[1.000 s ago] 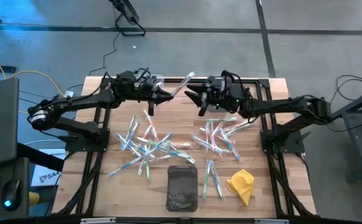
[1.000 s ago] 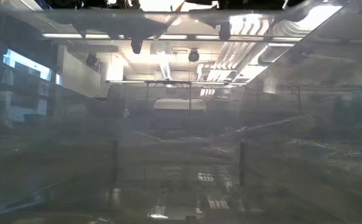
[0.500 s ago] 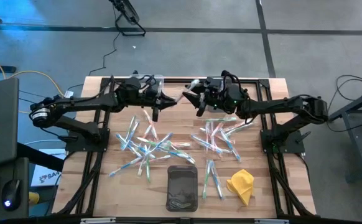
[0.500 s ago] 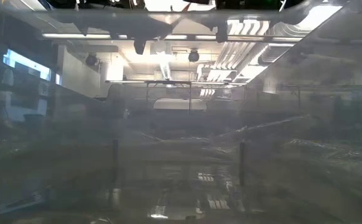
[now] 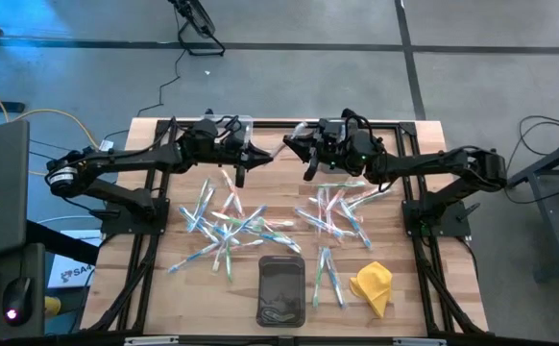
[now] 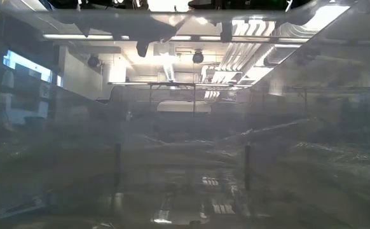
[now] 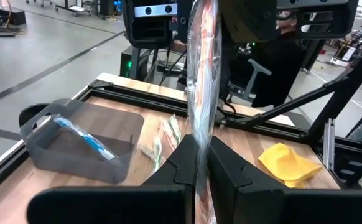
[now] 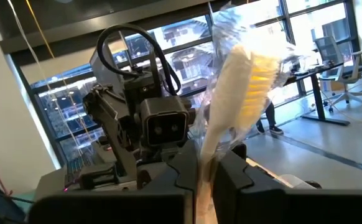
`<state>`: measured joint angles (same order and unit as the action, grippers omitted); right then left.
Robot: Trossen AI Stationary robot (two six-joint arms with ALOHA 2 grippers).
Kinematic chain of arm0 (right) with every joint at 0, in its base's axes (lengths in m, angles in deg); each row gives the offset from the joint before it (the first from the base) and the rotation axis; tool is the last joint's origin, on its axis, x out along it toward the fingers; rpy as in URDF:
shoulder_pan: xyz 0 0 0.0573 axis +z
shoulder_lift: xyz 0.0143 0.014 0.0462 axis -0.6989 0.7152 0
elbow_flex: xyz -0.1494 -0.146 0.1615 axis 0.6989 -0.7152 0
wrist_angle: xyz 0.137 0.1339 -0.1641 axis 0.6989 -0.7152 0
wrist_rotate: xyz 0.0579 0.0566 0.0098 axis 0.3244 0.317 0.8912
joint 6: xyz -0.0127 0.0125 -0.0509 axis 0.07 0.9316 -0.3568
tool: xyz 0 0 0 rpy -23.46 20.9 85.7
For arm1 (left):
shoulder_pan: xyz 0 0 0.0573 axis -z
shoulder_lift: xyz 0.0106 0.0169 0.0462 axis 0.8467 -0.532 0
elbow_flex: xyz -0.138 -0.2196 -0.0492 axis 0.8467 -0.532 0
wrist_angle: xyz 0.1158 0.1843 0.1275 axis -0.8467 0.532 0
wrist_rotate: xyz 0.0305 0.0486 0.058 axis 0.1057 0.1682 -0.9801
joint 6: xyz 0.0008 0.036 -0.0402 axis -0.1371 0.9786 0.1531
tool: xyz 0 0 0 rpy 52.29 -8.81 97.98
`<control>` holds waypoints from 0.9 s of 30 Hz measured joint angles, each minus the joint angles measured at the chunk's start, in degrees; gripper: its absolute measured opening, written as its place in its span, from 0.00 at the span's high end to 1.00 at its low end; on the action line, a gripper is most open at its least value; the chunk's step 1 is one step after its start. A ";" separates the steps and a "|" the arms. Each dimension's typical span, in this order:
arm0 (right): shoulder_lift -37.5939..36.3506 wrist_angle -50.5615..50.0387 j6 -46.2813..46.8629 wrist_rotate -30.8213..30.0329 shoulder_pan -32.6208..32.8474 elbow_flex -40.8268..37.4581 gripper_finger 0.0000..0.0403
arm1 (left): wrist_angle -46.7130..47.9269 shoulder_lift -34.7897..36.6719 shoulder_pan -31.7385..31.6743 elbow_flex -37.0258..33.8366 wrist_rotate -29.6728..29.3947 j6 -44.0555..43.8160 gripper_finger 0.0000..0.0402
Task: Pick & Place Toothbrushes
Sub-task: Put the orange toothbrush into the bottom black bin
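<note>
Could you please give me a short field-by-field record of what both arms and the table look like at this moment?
left gripper: shut on one wrapped toothbrush, raised over the table's far edge
right gripper: shut on the same toothbrush, facing the left one
loose toothbrushes: scattered across the wooden table
dark bin: near edge, centre
yellow cloth: right of the bin

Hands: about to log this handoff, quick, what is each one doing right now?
Left hand: closed on a wrapped toothbrush.
Right hand: closed on what looks like the same wrapped toothbrush, above the far side of the table.
</note>
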<state>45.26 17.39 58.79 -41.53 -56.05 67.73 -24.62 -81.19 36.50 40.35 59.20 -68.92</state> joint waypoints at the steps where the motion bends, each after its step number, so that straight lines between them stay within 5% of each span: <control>1: 0.00 0.00 0.01 0.39 -0.01 0.00 0.97 | 0.06 0.00 0.01 0.00 0.07 0.00 0.97; 7: 0.00 -0.08 0.02 0.64 0.10 0.00 0.97 | 0.12 0.00 0.01 0.00 0.33 0.00 0.95; 27: -0.04 -2.23 3.32 1.86 0.00 -0.01 0.97 | -0.05 0.32 -0.01 0.00 -1.20 -0.01 0.58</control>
<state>45.22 15.16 62.12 -39.67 -56.05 67.72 -24.67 -80.86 36.49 40.35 58.01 -68.94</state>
